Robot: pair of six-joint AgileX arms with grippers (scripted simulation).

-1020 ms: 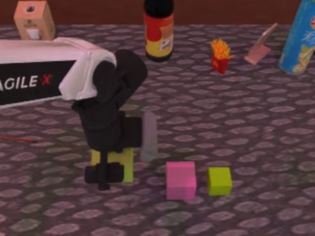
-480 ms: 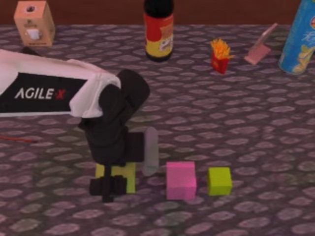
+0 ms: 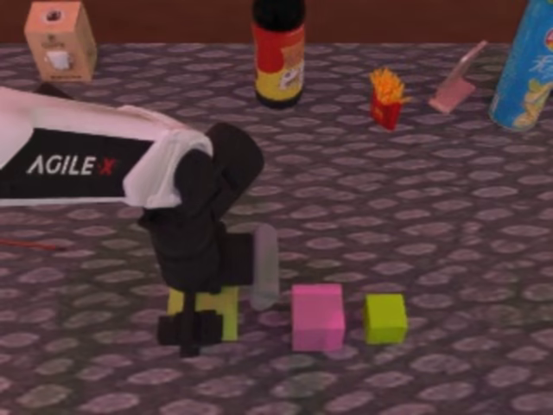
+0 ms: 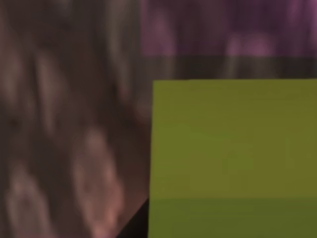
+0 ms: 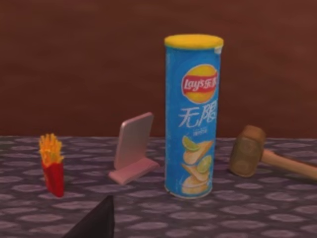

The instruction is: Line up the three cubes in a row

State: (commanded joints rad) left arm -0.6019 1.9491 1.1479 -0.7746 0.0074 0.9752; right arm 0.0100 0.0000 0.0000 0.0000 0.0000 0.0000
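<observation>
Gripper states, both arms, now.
Left gripper: down over the large yellow-green matte cube; open or shut cannot be told.
Right gripper: not in view in the top view.

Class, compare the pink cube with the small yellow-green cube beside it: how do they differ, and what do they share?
The pink cube is bigger than the small yellow-green cube. One is pink, the other yellow-green. The pink cube sits left of the small one. Both are plain cubes resting flat, untouched, with a narrow gap between them.
</observation>
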